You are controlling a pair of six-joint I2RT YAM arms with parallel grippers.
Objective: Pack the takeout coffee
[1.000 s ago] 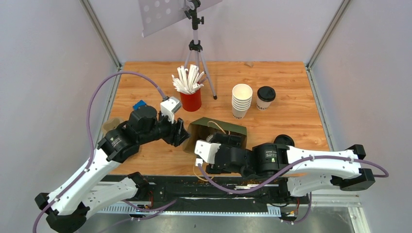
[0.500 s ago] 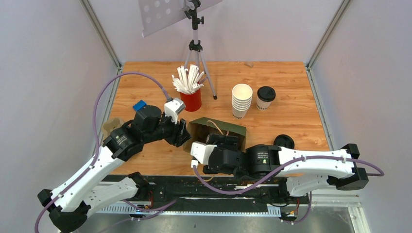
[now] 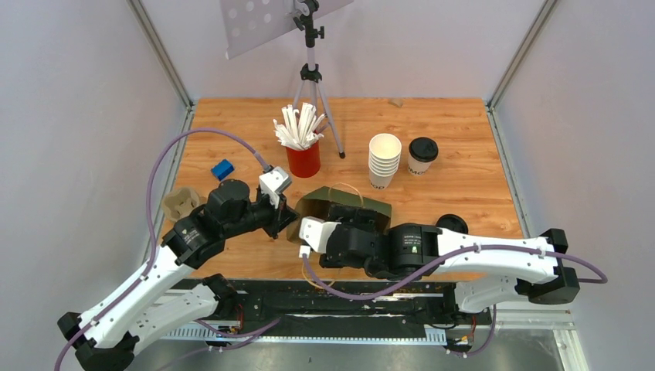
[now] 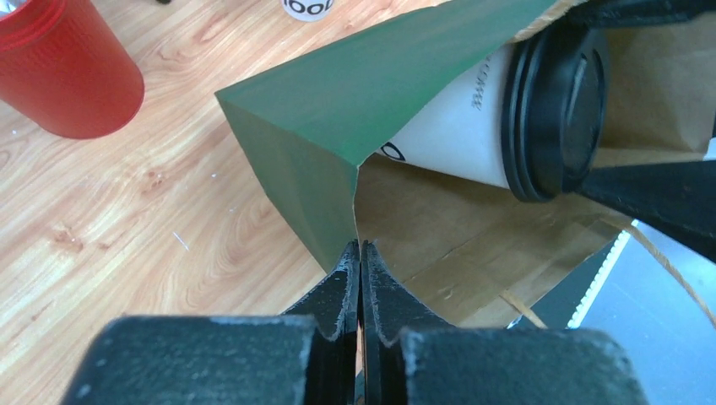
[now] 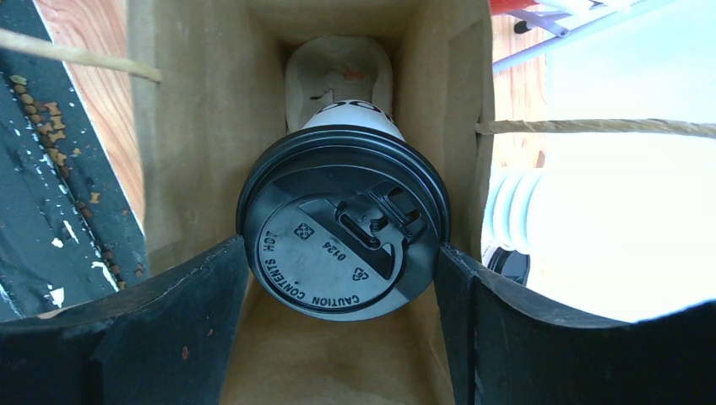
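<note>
A green paper bag (image 3: 357,202) lies on its side near the table's front edge, mouth toward the arms. Inside it lies the takeout coffee (image 5: 342,245), a white cup with a black lid, also seen in the left wrist view (image 4: 447,126). My right gripper (image 5: 342,251) reaches into the bag's mouth, and its fingers (image 5: 211,295) press the lid from both sides. My left gripper (image 4: 360,246) is shut on the bag's left corner edge (image 4: 350,202). From above, that gripper (image 3: 289,220) sits at the bag's left end.
A second lidded cup (image 3: 422,154) and a stack of lidless white cups (image 3: 384,160) stand behind the bag. A red cup of straws (image 3: 303,158) stands by a tripod (image 3: 310,73). A loose black lid (image 3: 452,224), a blue block (image 3: 222,168) and a cardboard carrier (image 3: 179,203) lie around.
My left gripper has closed on the bag's corner edge after standing open beside it. The right arm has moved only slightly, still holding the cup in the bag.
</note>
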